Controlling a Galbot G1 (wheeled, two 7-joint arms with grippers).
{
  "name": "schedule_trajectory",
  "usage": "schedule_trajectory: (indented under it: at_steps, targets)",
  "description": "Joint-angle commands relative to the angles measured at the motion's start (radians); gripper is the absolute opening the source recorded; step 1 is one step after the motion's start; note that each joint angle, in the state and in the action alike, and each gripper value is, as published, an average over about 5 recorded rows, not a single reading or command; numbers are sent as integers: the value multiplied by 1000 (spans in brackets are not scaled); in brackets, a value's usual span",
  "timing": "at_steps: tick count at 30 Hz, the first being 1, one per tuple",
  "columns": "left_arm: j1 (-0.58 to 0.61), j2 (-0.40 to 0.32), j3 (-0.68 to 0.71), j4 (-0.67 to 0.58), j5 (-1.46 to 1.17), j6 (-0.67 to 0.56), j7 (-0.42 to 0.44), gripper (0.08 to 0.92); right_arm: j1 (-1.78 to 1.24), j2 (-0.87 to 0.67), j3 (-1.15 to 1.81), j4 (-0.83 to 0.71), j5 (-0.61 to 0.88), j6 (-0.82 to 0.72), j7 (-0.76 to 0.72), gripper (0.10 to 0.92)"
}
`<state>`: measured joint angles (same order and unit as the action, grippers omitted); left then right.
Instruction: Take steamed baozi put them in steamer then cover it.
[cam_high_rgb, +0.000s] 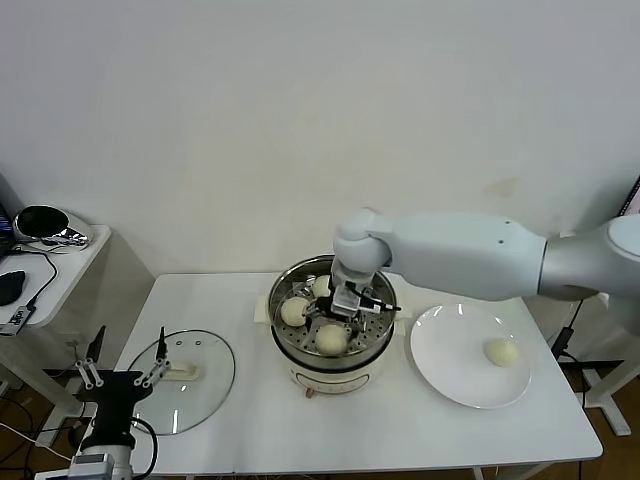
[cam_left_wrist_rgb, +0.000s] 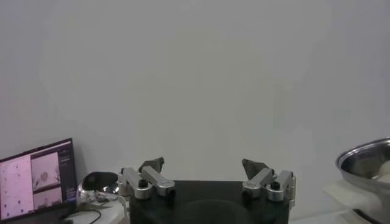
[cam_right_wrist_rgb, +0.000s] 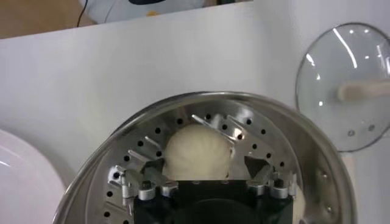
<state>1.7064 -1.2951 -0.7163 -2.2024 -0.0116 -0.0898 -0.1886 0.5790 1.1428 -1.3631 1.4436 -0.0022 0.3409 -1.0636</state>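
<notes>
Head view: my right gripper (cam_high_rgb: 352, 298) hangs inside the steamer (cam_high_rgb: 300, 372), just over the tray. I see three buns (cam_high_rgb: 331, 339) in the pot, and one bun (cam_high_rgb: 501, 351) is on the plate (cam_high_rgb: 450, 375) to the right. The lid (cam_high_rgb: 200, 385) lies flat on the table (cam_high_rgb: 390, 430) to the left, near my parked left gripper (cam_high_rgb: 122, 373).

Left wrist view: left gripper (cam_left_wrist_rgb: 204, 167) spread wide, holding nothing, facing the wall; a laptop (cam_left_wrist_rgb: 36, 179) sits off to one side.

Right wrist view: claw (cam_right_wrist_rgb: 204, 165) spread, a bun (cam_right_wrist_rgb: 198, 152) resting on the tray between the fingers, not pinched. I judge this a drop-off step.

Next: lift clear of the pot rim, then reach for the plate bun. The lid goes on last.
</notes>
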Motion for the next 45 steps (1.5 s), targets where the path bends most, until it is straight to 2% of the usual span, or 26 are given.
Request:
schedule_trajectory:
  at_steps: [1, 8, 13, 17, 21, 27, 33, 45]
  targets:
    - [0, 6, -5, -2, -2, 2, 1, 823, 102, -137, 17, 55, 95, -152, -58, 823]
    - [-9, 20, 7, 2, -2, 4, 4, 823, 180, -356, 37, 44, 99, -374, -130, 823]
    - [-13, 28, 25, 10, 1, 3, 4, 823, 167, -543, 42, 71, 132, -560, -91, 823]
    - [-20, 27, 44, 17, 8, 3, 4, 823, 104, -650, 72, 63, 92, -600, -73, 823]
    - [-19, 28, 55, 18, 14, 3, 4, 823, -35, -713, 168, 10, 13, -569, -86, 823]
    - [-12, 33, 48, 15, 16, 3, 5, 823, -349, -743, 455, -95, -102, -497, -111, 823]
    - [-3, 33, 37, 15, 20, 4, 5, 823, -599, -711, 657, -188, -180, -433, -110, 823]
    - [11, 27, 26, 4, 28, 14, 2, 823, -779, -580, 813, -326, -294, -405, -83, 823]
